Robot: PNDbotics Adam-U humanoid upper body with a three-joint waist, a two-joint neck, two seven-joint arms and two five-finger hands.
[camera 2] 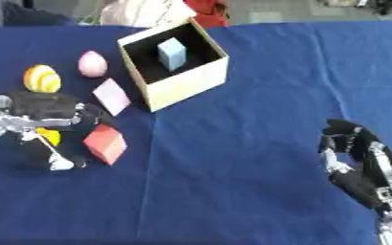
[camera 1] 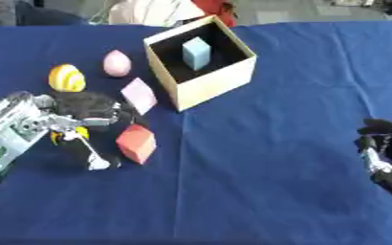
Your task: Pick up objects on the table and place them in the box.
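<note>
The left hand (camera 1: 86, 112) hovers with open fingers over a small yellow object (camera 1: 81, 132); whether it grips it, I cannot tell. Closing could knock the red cube (camera 1: 136, 143) just beside it at 3 o'clock. The box (camera 1: 201, 62) lies at 1 o'clock. The right hand (camera 2: 358, 158) rests, fingers relaxed.

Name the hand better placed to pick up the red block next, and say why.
Left. The left hand is right beside the red block on the table's left side; the right hand rests near the right edge, far across the blue cloth.
</note>
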